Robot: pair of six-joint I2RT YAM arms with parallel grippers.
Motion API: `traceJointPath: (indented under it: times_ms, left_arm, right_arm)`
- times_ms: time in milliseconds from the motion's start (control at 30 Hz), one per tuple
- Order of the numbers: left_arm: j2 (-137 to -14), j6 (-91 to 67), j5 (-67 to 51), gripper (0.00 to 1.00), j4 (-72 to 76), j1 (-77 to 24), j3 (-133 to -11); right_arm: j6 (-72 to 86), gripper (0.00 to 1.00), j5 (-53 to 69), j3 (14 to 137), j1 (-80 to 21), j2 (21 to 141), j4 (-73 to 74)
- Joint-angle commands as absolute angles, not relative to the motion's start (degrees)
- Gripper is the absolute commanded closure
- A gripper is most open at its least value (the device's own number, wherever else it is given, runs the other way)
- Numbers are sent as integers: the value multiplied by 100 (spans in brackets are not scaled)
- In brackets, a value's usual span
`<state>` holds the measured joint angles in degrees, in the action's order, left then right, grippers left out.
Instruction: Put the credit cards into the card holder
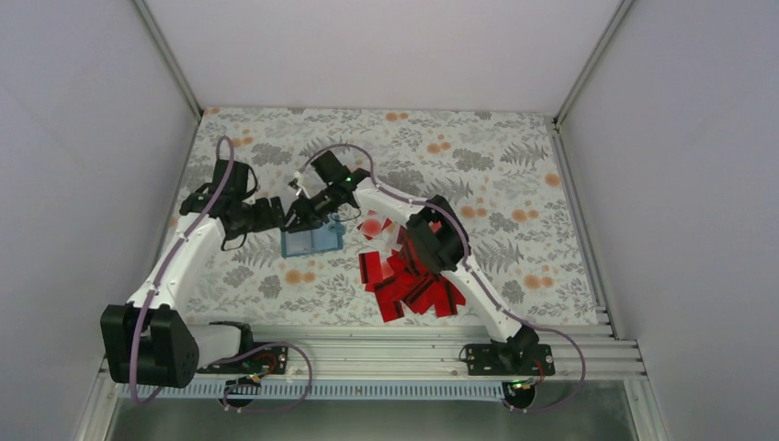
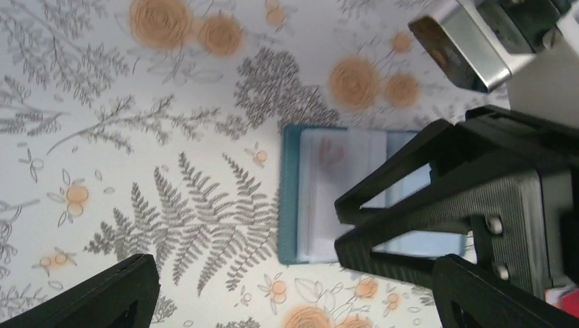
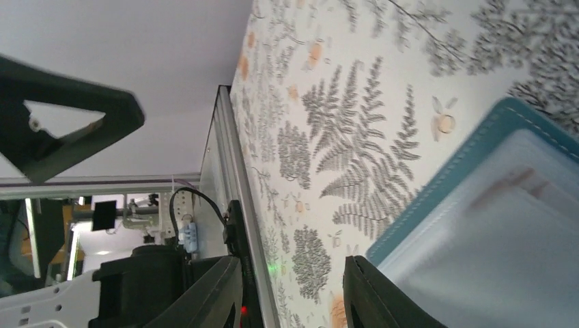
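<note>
The card holder (image 1: 317,241) lies open on the flowered cloth, teal rim and clear pockets up (image 2: 311,198) (image 3: 491,225). The red credit cards (image 1: 409,285) lie in a heap to its right, a white one with a red spot (image 1: 372,227) at the heap's far end. My left gripper (image 1: 278,217) (image 2: 293,301) hovers over the holder's left edge, open wide with only cloth between its fingers. My right gripper (image 1: 303,213) (image 3: 290,301) reaches in from the far side. Its jaws are apart and hold nothing. One of its fingers (image 3: 375,294) is at the holder's corner, and its fingers (image 2: 410,205) cover the holder's far left part.
White walls close in the left, the right and the back. A metal rail (image 1: 367,354) runs along the near edge by the arm bases. The two wrists are close together above the holder. The left gripper's finger (image 3: 61,116) shows in the right wrist view.
</note>
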<state>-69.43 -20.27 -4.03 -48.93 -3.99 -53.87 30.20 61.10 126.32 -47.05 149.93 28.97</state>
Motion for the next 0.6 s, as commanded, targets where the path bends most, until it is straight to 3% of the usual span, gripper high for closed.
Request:
traceJointPath:
  times_ms: [0,133,200,367,567]
  left_arm:
    - [-6893,-1826,-902,0,-4686,-359,-5637]
    - [-6731,-1666,-2250,0,-4182,-384,-5503]
    - [-6728,-1625,-2706,6,-4049,-461,-5410]
    - [-6875,-1599,-2976,19,-3931,-1072,-5236]
    - [-7069,-1845,-3101,24,-3484,-1912,-5101]
  right_arm:
    - [2321,61,5931,12870,-4726,14106,3382]
    - [1834,61,5157,12248,-4634,13196,3909]
    - [1807,61,4804,11485,-4522,12646,3870]
    - [2076,62,4578,9505,-4053,11358,3583]
    - [1970,61,4174,7905,-3541,10187,3816]
